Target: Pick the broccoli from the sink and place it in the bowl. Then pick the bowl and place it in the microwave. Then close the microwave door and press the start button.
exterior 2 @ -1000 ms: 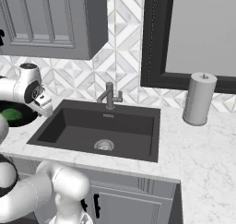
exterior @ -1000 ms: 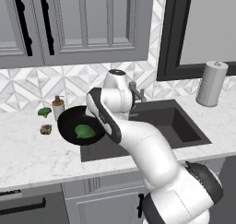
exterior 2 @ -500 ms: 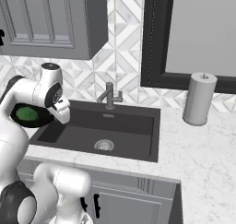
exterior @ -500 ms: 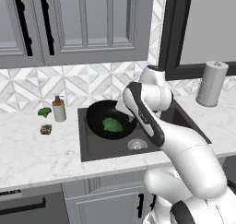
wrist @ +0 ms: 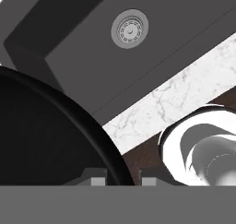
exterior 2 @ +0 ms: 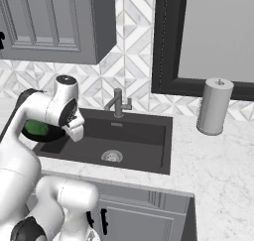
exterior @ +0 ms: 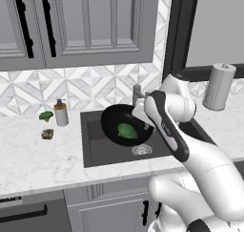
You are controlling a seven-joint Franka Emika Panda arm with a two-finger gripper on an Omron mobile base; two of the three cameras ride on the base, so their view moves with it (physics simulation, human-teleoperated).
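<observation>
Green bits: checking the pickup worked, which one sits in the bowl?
The bright-green broccoli, inside the black bowl held over the sink. The darker leafy piece lies on the counter beside the bottle.

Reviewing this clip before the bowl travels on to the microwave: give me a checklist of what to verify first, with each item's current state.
1. Broccoli inside the bowl: ok.
2. Bowl held by the tool, its rim between the fingertips in the hand view: ok.
3. Bowl lifted off the sink floor: ok, it hangs above the basin.
4. Bowl level enough to keep the broccoli in: cannot tell, it looks tilted.
5. Faucet apart from the arm: ok.
6. Microwave door open: cannot tell.
</observation>
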